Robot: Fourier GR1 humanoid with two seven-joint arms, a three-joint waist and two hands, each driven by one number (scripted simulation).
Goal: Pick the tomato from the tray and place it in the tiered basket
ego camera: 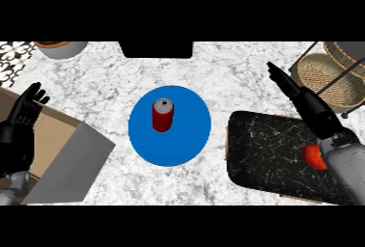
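One tomato (311, 155) is my target, and it lies on the black tray (271, 144) at the lower right of the frame, its right side hidden by my grey forearm. My right hand (315, 112) is not on it: the hand stretches past it toward the upper left, fingers straight and holding nothing, its tips over the bare counter (235, 72) just beside the tiered basket (324, 77).

I judge the pick as not yet made, so I am at the reaching step. The next move calls for drawing the hand back toward the lower right, bringing it down over the tomato and curling the fingers round it; only then does the lift to the basket make sense.

Counting what is here: one tomato, one tray, one tiered basket with two woven tiers showing, one blue plate (182, 149) at centre carrying one red can (162, 115), one brown box (64, 154) at the lower left, and one pot (61, 48) at the upper left. My left hand (25, 110) rests open, fingers up, at the left edge.
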